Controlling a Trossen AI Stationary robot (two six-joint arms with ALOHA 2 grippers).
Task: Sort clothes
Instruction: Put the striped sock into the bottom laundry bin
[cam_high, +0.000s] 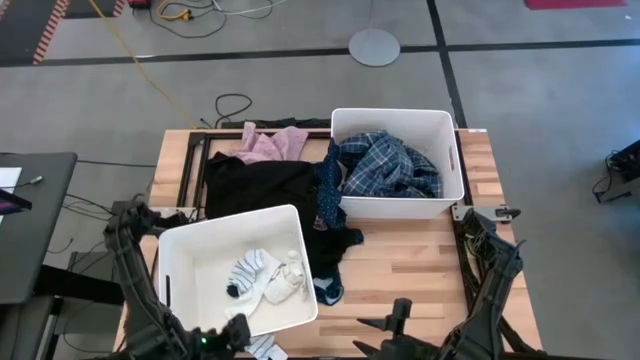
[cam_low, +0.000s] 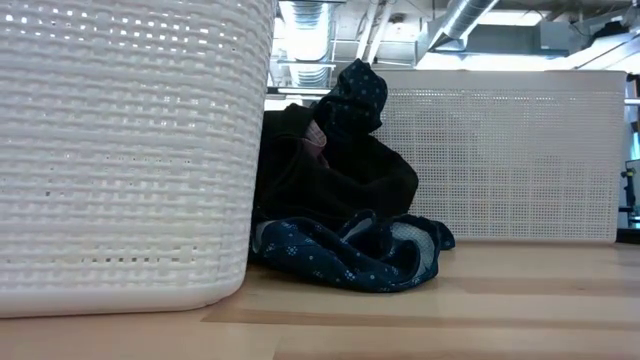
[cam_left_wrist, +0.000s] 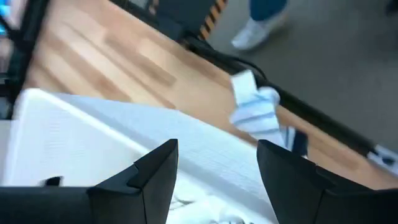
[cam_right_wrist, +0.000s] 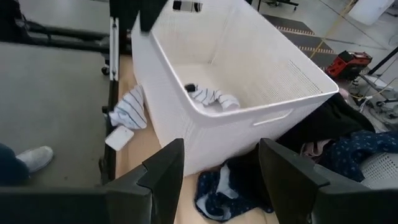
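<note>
High view: wooden table (cam_high: 420, 265) on grey floor (cam_high: 560, 120) (cables (cam_high: 232, 104) trailing).

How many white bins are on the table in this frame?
2. One bin sits at the table's far side toward the right arm, holding the plaid shirt. The other bin sits at the near side toward the left arm, holding socks. None seems hidden.

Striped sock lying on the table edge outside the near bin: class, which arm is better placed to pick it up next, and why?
Left. The striped sock lies beside the left gripper, just outside the near bin; its fingers are open. The right gripper, also open, sits farther along the table edge, so it would likely need a longer reach.
</note>
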